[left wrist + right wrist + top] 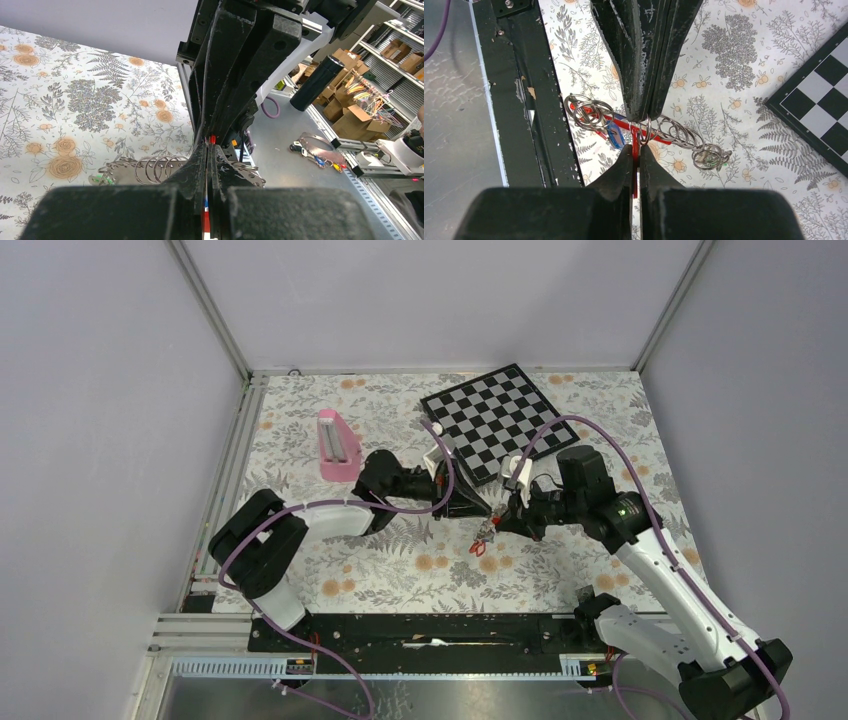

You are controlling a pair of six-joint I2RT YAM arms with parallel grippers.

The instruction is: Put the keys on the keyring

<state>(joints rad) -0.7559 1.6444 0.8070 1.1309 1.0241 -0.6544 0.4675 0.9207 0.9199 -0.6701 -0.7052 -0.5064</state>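
While clamped from two opposite sides, hanging clear above the floral-print tabletop (pixel 400 570) rather than lying on it: large elongated loop keyring (pixel 600 119), red on the side showing. Pressed together on a thin red piece, nothing but the strip between the fingers: right claw; on silver rings: left claw (pixel 208 150), the two claws' tips almost touching. Strung along the bar just either side of the claw tips, a run of silver split rings (pixel 676 132); among them a small metal key with a blue oblong tag (pixel 614 137) close beside the right claw, and another key with a green tag (pixel 100 179) at the far end of the run. Judged late in the threading step, with no loose keys spotted below the claws. Next, probably: hold one claw pinched, ease the other off, check for rings not fully seated on the loop. No container seen holding anything; only a pink slotted block (pixel 337 445) well beyond the left claw, contents unclear, and a black-and-white chequered board (pixel 490 420) just beyond both claws.
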